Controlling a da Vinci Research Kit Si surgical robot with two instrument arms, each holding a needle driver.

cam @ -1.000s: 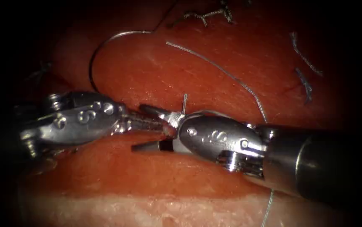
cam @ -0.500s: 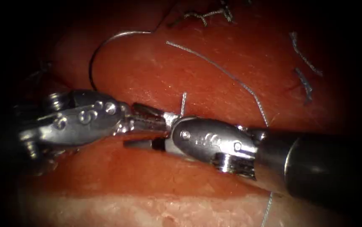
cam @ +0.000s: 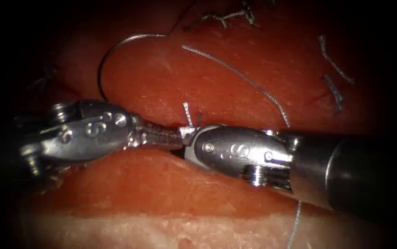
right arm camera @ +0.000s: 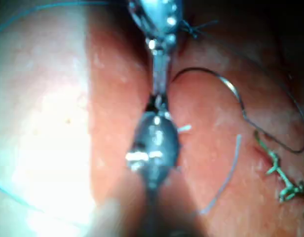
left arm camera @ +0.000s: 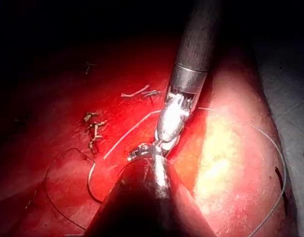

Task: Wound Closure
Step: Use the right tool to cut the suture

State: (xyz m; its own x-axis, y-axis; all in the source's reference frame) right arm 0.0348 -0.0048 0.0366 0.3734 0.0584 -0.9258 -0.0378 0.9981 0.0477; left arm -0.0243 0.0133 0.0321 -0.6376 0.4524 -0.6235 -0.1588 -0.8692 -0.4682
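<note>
left tool (cam: 171,137): jaws narrow, pressed shut, ridged inner faces showing. right tool (cam: 187,136): jaws also closed to a blunt point that touches the left tool's tips. a short stiff thread end (cam: 187,113) stands up from where they meet; i cannot tell which tool pinches it. neither tool holds the needle.

both polished steel tools lie along the cut (cam: 176,152), which is largely hidden by them in the endoscope view. the tissue (cam: 161,184) is wet, glossy and red, smooth and nearly flat on either side of the cut, with a pale, grainy fatty edge on the near side.

the needle (cam: 111,53), a thin wire arc, lies flat on the tissue beyond the cut, above the left tool and free of the tissue. a loose thread (cam: 240,74), pale and twisted, curves across the surface beyond the cut down to the right tool's shaft. further beyond the cut sit a knotted stitch (cam: 226,16) and frayed cut ends (cam: 332,60). the surroundings are dark.
</note>
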